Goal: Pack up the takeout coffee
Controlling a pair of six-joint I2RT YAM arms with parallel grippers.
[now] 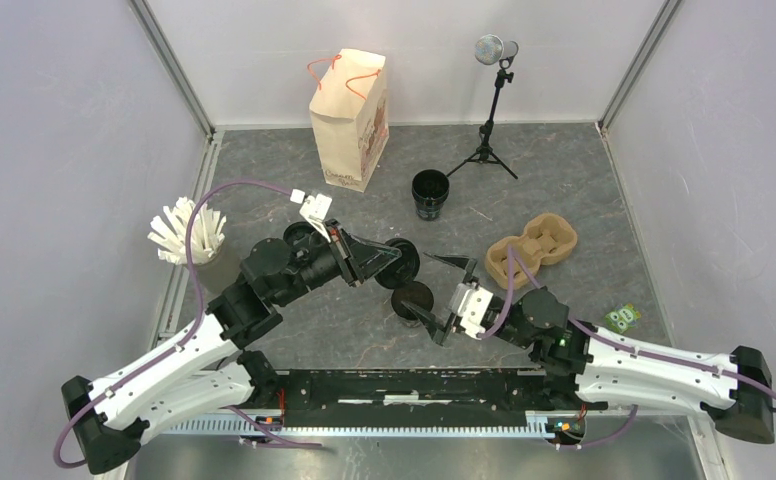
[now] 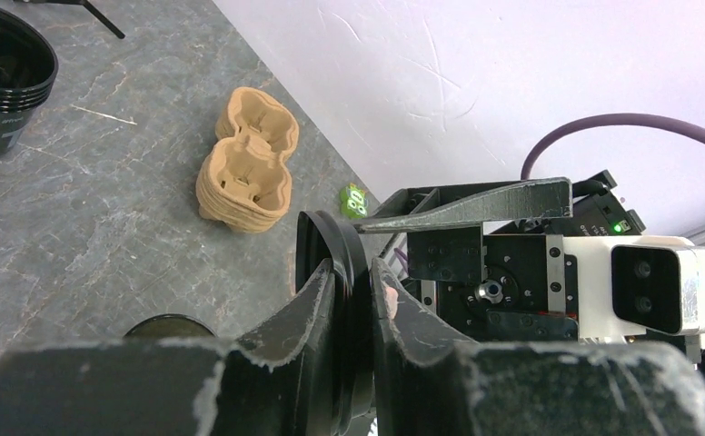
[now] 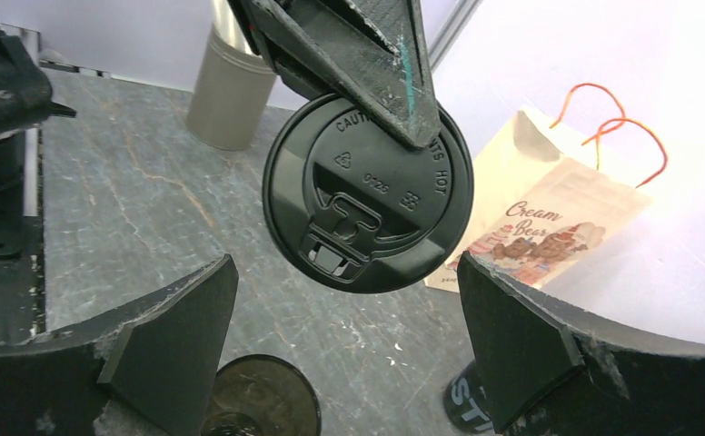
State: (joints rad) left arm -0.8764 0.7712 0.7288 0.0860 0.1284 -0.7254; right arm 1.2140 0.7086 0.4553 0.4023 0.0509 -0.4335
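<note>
Lidding now, seemingly: pinching 1 lid (image 3: 367,195) edge-on in left gripper (image 2: 353,272), with right gripper (image 3: 344,263) wide and empty. Next, needs handing over to the right gripper, then pressing.

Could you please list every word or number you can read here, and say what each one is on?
"CAUT" and "HOT": lid, held in the left tool, which covers the middle.
"Cream Bear": paper bag; smaller print blurred.
"ST": black cups; rest cut off.
Small embossed digits on the lid: "0125".
</note>
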